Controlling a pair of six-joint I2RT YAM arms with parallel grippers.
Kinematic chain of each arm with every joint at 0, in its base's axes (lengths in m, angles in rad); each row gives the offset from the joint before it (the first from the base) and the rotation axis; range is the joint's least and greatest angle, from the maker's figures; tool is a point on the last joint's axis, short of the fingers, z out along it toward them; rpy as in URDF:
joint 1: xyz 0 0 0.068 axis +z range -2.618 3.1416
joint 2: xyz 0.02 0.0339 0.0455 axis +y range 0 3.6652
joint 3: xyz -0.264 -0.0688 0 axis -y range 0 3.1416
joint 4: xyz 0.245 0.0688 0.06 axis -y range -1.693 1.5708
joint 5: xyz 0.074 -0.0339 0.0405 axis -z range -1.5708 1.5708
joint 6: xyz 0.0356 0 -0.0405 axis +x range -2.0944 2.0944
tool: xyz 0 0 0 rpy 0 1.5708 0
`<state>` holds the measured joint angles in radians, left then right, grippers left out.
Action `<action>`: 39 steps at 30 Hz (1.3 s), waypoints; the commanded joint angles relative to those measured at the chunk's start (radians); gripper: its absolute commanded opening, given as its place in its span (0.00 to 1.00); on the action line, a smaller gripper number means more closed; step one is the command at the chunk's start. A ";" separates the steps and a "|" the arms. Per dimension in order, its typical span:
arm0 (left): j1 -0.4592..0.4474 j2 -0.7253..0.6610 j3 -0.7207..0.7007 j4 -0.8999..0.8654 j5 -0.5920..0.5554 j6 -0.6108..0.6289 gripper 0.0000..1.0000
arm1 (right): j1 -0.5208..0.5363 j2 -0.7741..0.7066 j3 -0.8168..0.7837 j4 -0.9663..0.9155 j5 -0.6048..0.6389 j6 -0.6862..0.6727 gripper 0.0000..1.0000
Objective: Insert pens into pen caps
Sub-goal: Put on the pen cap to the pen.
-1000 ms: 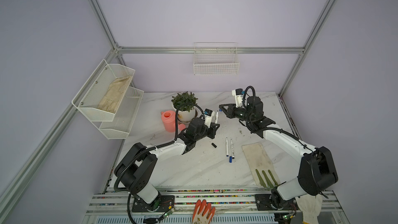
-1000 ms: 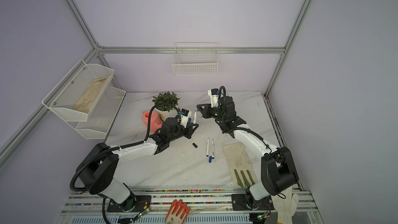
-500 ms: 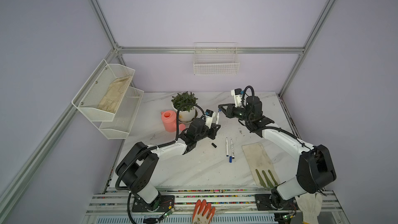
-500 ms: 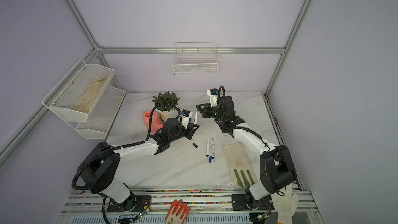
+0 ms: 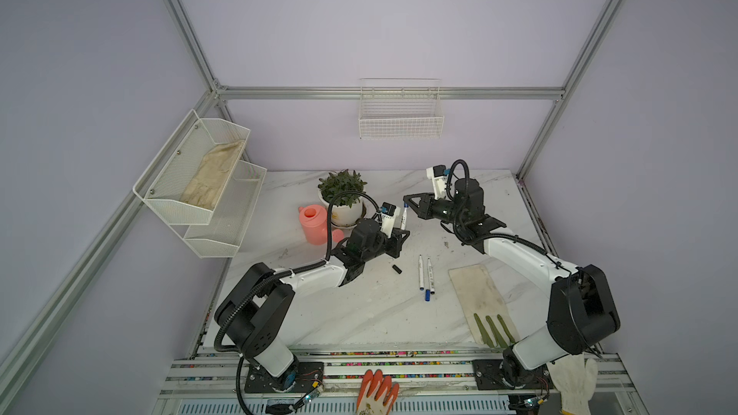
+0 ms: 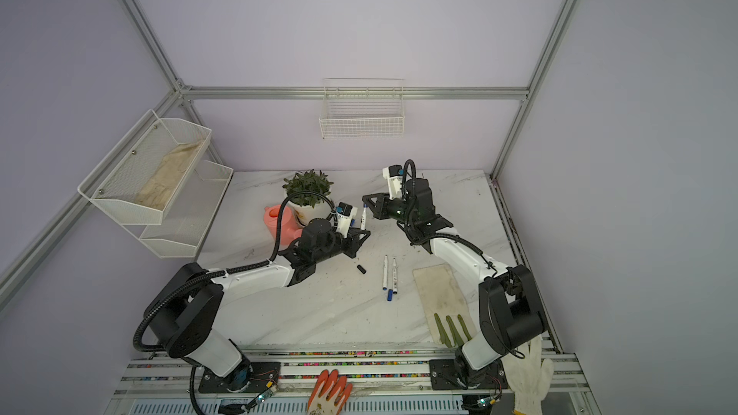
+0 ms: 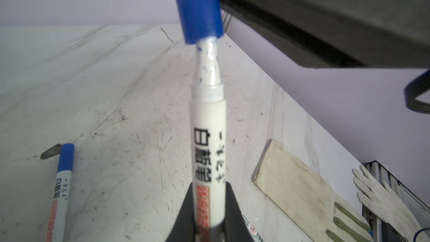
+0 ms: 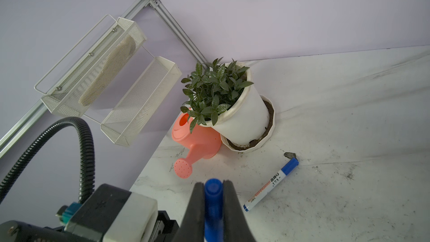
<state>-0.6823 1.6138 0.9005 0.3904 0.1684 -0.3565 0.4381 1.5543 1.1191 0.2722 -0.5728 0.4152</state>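
Marble tabletop (image 5: 359, 321) lies under the meeting point, where the left gripper (image 7: 207, 196) pinches a pen (image 7: 208, 122) by its barrel, tip up; the right gripper (image 8: 213, 188) pinches a blue cap (image 7: 200, 8) whose mouth sits over the nib, neck bare. Best to line up both axes and press straight along them until cap meets shoulder

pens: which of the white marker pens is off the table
The white-barrelled marker pen clamped in the left gripper, its tip inside the blue plastic cap in the right gripper. The other pens lie flat on the marble table.
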 commanded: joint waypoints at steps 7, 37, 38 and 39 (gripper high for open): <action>0.005 0.013 0.011 0.066 -0.002 0.004 0.00 | 0.001 -0.045 -0.027 -0.013 -0.052 0.000 0.00; 0.091 0.034 0.121 0.234 -0.178 0.000 0.00 | 0.044 -0.025 0.030 -0.455 -0.251 -0.251 0.00; 0.086 0.034 0.116 0.246 -0.199 0.009 0.00 | 0.051 -0.023 0.035 -0.469 -0.247 -0.265 0.00; 0.081 0.032 0.109 0.258 -0.220 0.020 0.00 | 0.059 -0.021 0.036 -0.481 -0.237 -0.275 0.00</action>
<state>-0.6476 1.6680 0.9043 0.4919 0.2359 -0.3122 0.4282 1.5246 1.1702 0.0353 -0.6476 0.1940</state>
